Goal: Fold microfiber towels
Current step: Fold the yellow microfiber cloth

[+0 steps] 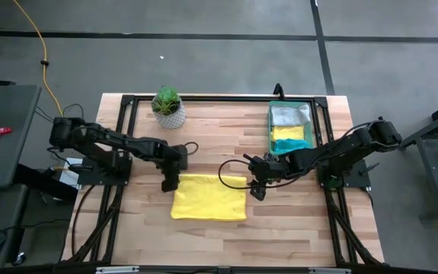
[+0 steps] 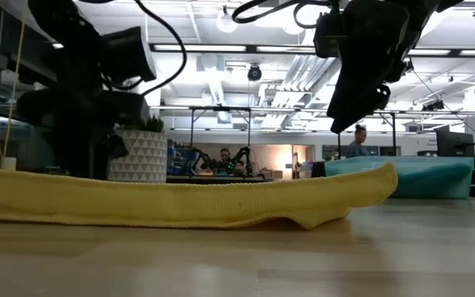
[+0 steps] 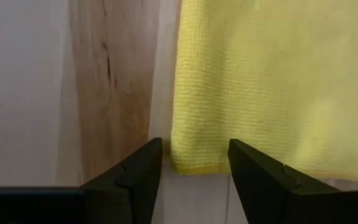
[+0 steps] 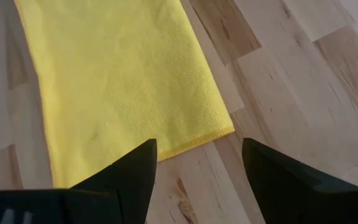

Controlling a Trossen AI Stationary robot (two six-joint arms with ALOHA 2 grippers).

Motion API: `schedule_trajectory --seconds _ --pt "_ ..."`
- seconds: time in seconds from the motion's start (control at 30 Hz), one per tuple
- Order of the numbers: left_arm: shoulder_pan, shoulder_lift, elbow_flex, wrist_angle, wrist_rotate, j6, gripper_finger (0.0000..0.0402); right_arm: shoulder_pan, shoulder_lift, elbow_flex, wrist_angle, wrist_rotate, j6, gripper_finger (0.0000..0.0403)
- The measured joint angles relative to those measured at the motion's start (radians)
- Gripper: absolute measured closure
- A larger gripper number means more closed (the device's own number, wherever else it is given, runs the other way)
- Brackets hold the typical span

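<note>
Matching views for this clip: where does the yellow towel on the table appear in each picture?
High view: yellow towel at table centre, between both grippers.
Low view: a long flat band across the foreground.
Left wrist view: its corner above the open fingers.
Right wrist view: its corner likewise.
Shared landmark: the wooden table.

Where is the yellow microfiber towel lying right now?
In the high view, the yellow microfiber towel lies flat near the middle of the wooden table, between the left gripper and the right gripper.
</note>
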Motion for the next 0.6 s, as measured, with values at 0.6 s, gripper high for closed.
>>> schedule_trajectory --seconds 0.6 --pt "-0.005 0.037 0.002 0.002 -0.063 0.022 0.0384 -0.042 0.100 0.000 0.028 -0.048 -0.037 0.0174"
